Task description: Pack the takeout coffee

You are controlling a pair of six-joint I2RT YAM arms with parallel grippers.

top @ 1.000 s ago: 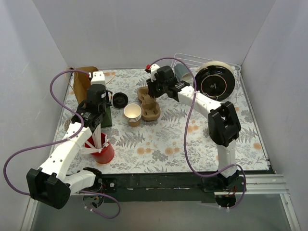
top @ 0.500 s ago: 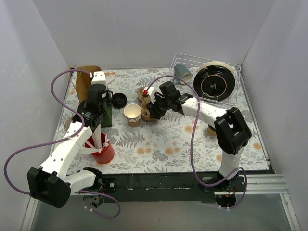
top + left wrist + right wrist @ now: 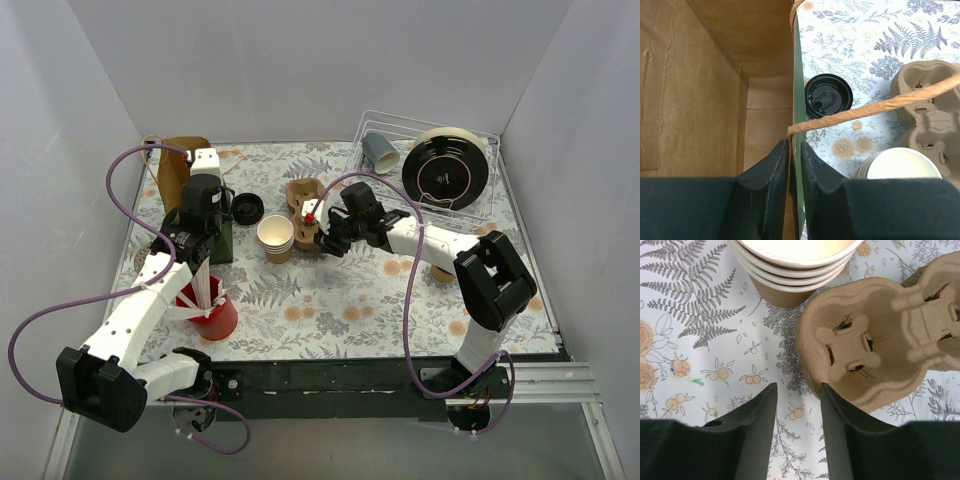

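A stack of tan takeout coffee cups (image 3: 276, 238) (image 3: 795, 270) stands open, white inside, with no lid on it. A black lid (image 3: 248, 207) (image 3: 828, 96) lies flat on the table beside it. Right of the stack sits a moulded pulp cup carrier (image 3: 306, 212) (image 3: 880, 345). My right gripper (image 3: 325, 242) (image 3: 797, 390) is open and low over the cloth, at the carrier's near corner, holding nothing. My left gripper (image 3: 212, 232) (image 3: 795, 145) is shut on the green side wall of the brown paper bag (image 3: 180, 172) (image 3: 715, 75), whose twisted handle (image 3: 875, 107) crosses the left wrist view.
A red cup of white sticks (image 3: 212, 312) stands near the left arm. At the back right a wire rack (image 3: 480, 205) holds a grey-blue mug (image 3: 378, 150) and a black plate (image 3: 447, 170). White walls close in three sides.
My right arm has swung down from behind the carrier to its near side, and its jaws have widened. The left arm and the bag have not moved.
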